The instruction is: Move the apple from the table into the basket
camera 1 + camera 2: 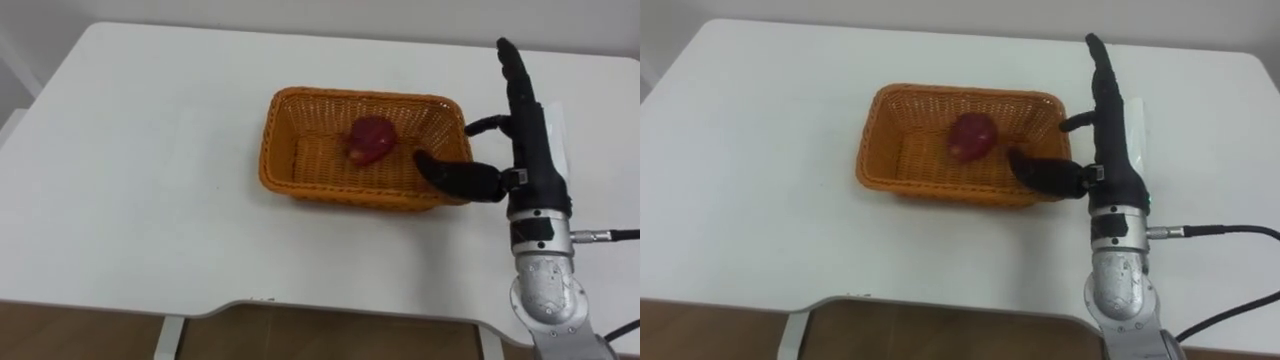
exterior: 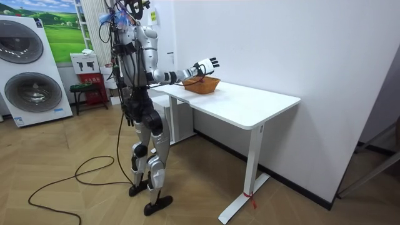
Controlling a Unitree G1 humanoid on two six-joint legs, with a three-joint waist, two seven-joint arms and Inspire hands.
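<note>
Toward the near right edge of the white bench (image 1: 150,150), shows the robot's right hand (image 1: 528,150) reaching in from the lower right. Has its fingers (image 1: 515,80) straight and uncurled, pointing at the far edge, with the thumb (image 1: 455,178) spread wide to the left. Holds nothing.

Puts the thumb tip over the near right corner of an orange wicker basket (image 1: 275,140). Cannot tell from above whether it touches the rim, though the room view places the hand a little higher than the basket.

Sets the basket around the middle of the bench, somewhat right of centre, with its long axis running left to right, parallel to the near edge.

Finds the apple (image 1: 372,138), dark red, lying on the basket floor about midway along, closer to the far wall than the near one. Looks roundish, with no clear long axis to line up on.

Places the apple to the left of the fingers and lower, past the basket's right end wall. Calls, by judgement, for only withdrawing the open hand, now that the fruit is released in the basket. Makes the right hand the one to withdraw, with its thumb side still turned toward the basket.

Carries no readable label, sticker or writing on apple, basket or bench.

Farther off in the room view, behind the robot standing at the bench's end, includes washing machines (image 2: 31,87) and a small notice (image 2: 83,62). Leaves its print too small to read.
</note>
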